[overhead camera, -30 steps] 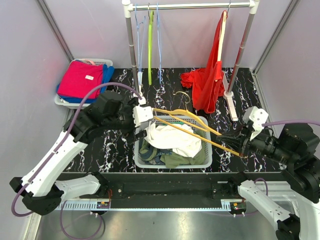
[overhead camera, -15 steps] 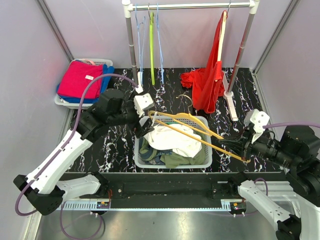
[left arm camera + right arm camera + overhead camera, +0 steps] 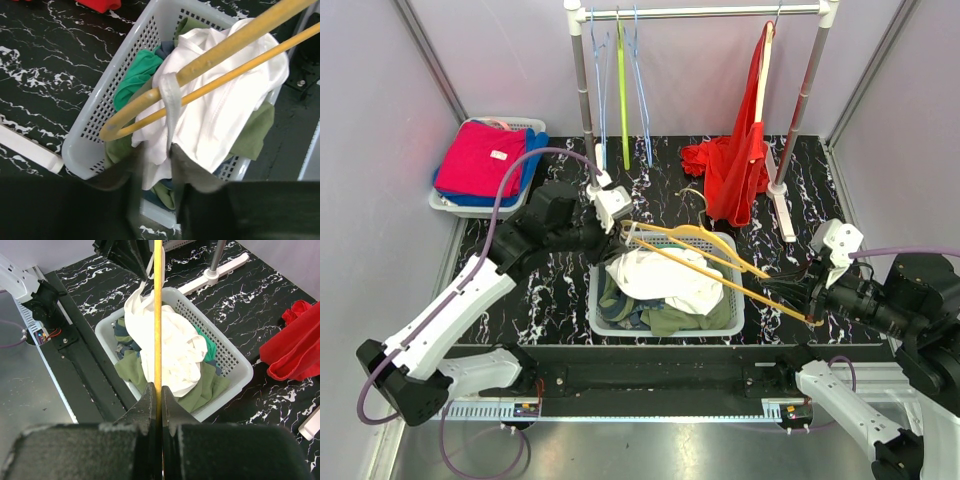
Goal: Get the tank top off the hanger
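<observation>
A yellow hanger [image 3: 720,265] lies slanted over the white laundry basket [image 3: 738,320]. My right gripper [image 3: 807,300] is shut on its right end, the bar pinched between the fingers in the right wrist view [image 3: 159,390]. The white tank top [image 3: 665,275] is heaped on the clothes in the basket, and one strap [image 3: 171,95] is still looped over the hanger's left end [image 3: 150,100]. My left gripper [image 3: 623,236] sits at that end, jaws partly apart, and white cloth shows between its fingers in the left wrist view [image 3: 154,150].
Green and blue clothes fill the basket under the tank top. A clothes rack [image 3: 700,12] at the back holds a red garment [image 3: 745,160] and bare blue and green hangers [image 3: 620,80]. Its foot [image 3: 782,210] rests on the table. A basket of pink and blue clothes [image 3: 480,160] stands back left.
My left gripper has moved back and right to the hanger's left end and its jaws have narrowed from wide open. The hanger has shifted a little; the right gripper keeps its hold.
</observation>
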Robot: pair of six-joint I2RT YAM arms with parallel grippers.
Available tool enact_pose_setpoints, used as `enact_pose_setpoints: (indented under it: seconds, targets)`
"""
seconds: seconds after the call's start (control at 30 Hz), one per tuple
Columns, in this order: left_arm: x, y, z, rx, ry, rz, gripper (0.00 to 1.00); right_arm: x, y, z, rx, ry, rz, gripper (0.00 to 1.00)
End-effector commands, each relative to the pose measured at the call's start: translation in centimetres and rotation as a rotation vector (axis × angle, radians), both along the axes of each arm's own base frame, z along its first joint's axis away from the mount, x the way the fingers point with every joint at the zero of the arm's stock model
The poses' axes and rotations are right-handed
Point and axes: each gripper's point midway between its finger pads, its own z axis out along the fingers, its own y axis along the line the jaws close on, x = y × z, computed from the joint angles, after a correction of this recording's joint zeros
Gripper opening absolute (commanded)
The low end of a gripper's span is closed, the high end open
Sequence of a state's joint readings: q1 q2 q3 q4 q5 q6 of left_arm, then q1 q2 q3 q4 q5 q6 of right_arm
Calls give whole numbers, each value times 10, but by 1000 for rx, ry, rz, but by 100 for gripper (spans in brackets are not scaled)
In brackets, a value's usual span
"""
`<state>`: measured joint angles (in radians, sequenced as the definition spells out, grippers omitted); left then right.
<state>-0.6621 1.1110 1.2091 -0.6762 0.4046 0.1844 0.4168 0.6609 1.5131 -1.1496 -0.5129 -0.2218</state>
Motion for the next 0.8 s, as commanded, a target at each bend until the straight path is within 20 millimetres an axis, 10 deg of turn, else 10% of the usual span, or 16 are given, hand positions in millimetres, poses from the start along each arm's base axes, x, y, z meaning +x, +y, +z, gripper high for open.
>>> enact_pose_setpoints:
  seconds: [0.0, 0.5, 0.77]
  targets:
    - [19, -5, 20, -45, -74, 45, 6, 0, -2, 21, 40, -66, -15, 0]
    - [46, 36, 67, -28, -228, 237, 0, -32, 0, -2, 34, 29, 70, 0]
    - [34, 22, 39, -21, -148, 129, 0, -65, -2, 23, 93, -43, 147, 0]
